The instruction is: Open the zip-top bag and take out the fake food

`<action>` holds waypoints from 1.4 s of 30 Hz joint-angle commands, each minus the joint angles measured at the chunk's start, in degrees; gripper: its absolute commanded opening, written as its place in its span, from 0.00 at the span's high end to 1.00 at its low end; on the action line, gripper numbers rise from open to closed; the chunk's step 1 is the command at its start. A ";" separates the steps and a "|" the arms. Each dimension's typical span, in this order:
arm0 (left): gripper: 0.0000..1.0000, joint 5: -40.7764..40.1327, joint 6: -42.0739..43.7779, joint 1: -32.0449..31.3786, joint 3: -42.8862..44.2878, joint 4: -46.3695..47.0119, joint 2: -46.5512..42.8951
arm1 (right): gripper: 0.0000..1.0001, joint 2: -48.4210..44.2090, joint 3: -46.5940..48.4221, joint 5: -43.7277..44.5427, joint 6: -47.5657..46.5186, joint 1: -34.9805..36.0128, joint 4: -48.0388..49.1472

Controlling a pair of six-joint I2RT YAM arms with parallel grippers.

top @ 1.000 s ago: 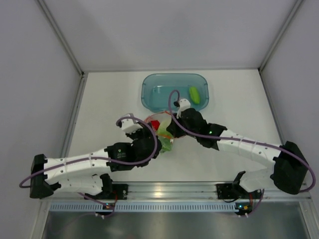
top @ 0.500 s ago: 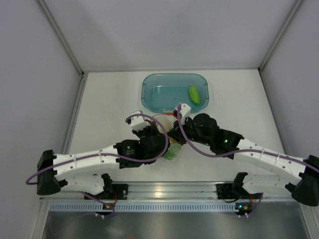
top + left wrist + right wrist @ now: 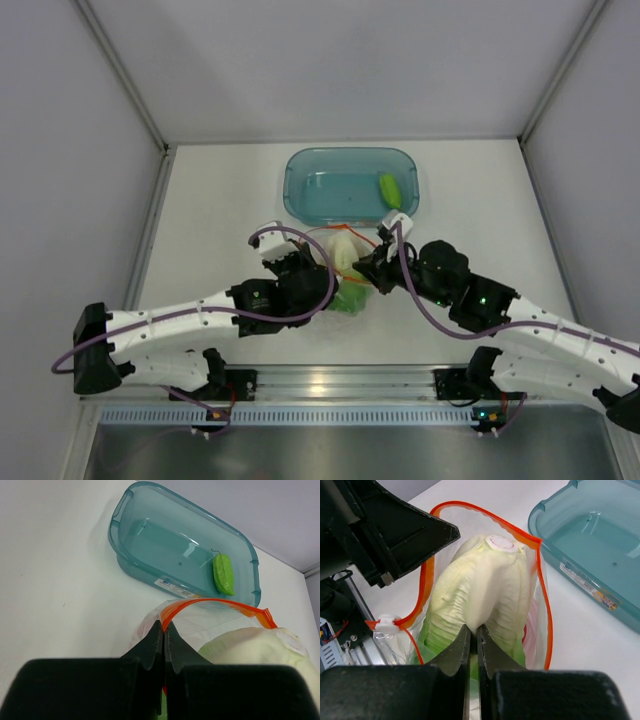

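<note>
The zip-top bag point(image 3: 350, 234) stands between the two grippers, its orange-red zip strip point(image 3: 427, 575) spread into a wide loop. My left gripper point(image 3: 163, 623) is shut on one side of that strip. The right gripper point(image 3: 474, 627) is shut at the opposite side of the mouth, pinching the pale cabbage point(image 3: 480, 585). That cabbage point(image 3: 345, 258) fills the mouth. A red pepper point(image 3: 532, 627) shows faintly through the plastic beside it. The green cucumber point(image 3: 390, 190) lies apart from the bag, inside the bin.
The translucent teal bin point(image 3: 300, 185) sits just beyond the bag, close to both grippers. Grey enclosure walls point(image 3: 110, 120) rise on three sides. A metal rail point(image 3: 340, 382) with the arm bases runs along the near edge.
My right gripper has drawn away to the right while the left held its place. The bag's mouth has spread wider and more of the cabbage shows.
</note>
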 commanded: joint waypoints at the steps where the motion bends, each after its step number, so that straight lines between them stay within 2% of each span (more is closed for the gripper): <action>1: 1.00 0.62 -0.92 0.66 -0.23 1.05 -0.84 | 1.00 -3.56 -0.19 -1.02 -0.80 0.80 9.13; 12: 1.00 5.37 -1.27 0.67 -0.41 1.14 -0.93 | 1.00 -7.43 -1.25 4.60 -2.73 0.80 23.37; 19: 1.00 6.86 -0.22 0.67 -0.67 1.14 -2.86 | 1.00 -4.97 -2.21 14.52 -3.00 0.80 34.52; 24: 1.00 4.59 0.92 0.67 -1.64 1.05 -3.92 | 1.00 -3.04 -1.52 19.98 -0.72 0.62 40.35; 30: 1.00 4.14 4.78 2.15 -2.07 0.79 -4.97 | 1.00 -0.05 7.62 24.73 -0.10 -1.22 32.90; 34: 1.00 7.38 6.20 5.67 -3.48 0.96 -7.16 | 1.00 0.83 10.61 22.02 0.60 -5.34 30.16; 38: 1.00 10.63 8.21 9.53 -4.71 0.79 -9.36 | 1.00 2.23 13.24 16.92 5.77 -13.40 26.04; 42: 1.00 12.75 10.50 12.17 -5.42 0.70 -12.78 | 1.00 8.36 18.34 11.47 7.37 -20.55 19.72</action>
